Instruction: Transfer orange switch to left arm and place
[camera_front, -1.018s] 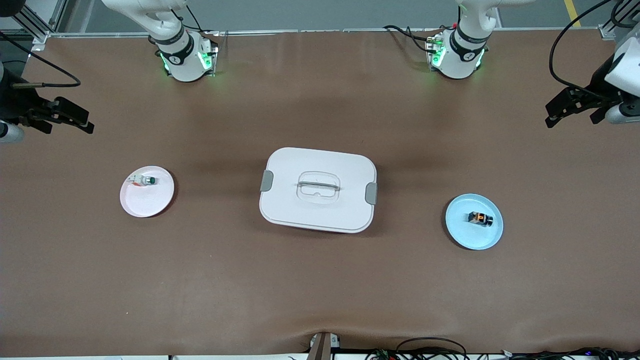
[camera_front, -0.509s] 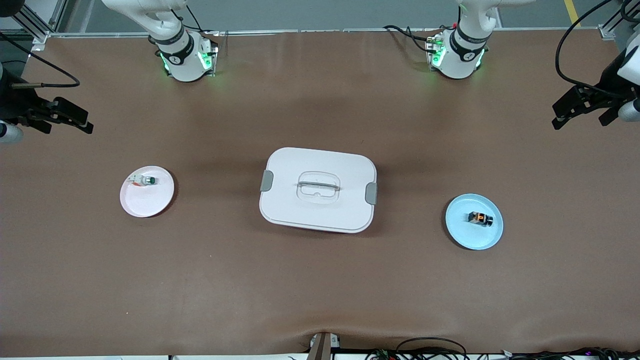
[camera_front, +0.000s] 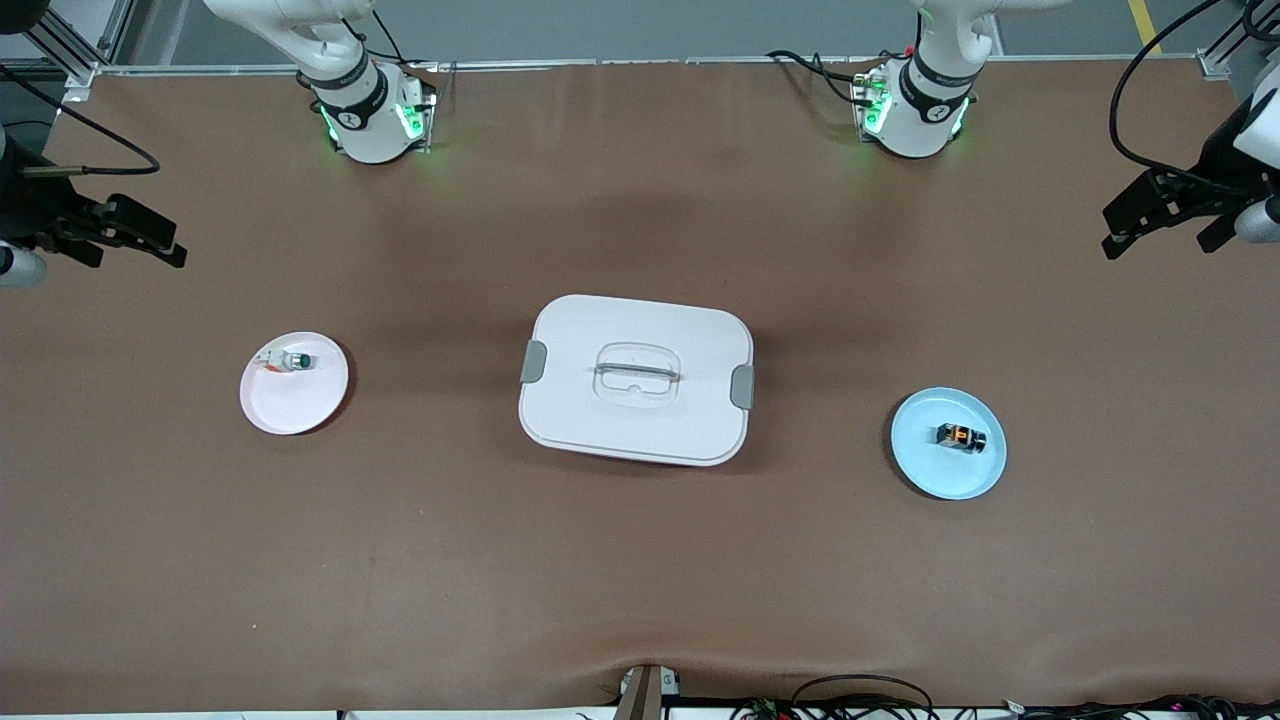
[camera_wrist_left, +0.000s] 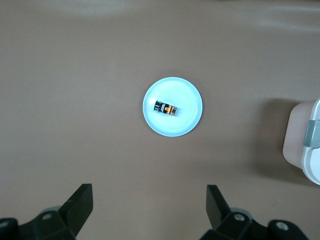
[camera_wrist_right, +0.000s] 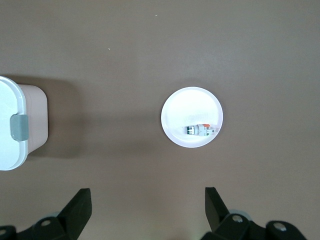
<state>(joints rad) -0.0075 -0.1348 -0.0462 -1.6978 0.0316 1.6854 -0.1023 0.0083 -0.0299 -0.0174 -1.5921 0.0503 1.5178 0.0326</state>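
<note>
- Orange switch (camera_front: 961, 436) is lying on the blue plate (camera_front: 925, 465), twd the left arm's end of the table, w/ the box (camera_front: 636, 379) sitting btwn it and the pink plate (camera_front: 290, 405).
- Left gripper (camera_front: 1150, 215) is hanging empty, fingers spread wide, over bare table at that same end; switch is lying nearer the front camera than the spot under it.
- Switch's long axis is running roughly along the table's length.
- Right gripper (camera_front: 125, 238) is waiting spread & empty over its own end, so left arm looks the one to pick.

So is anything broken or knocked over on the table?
Nothing stands out. The box sits closed and flat, the orange switch lies on its blue plate, the green one on its pink plate.
</note>
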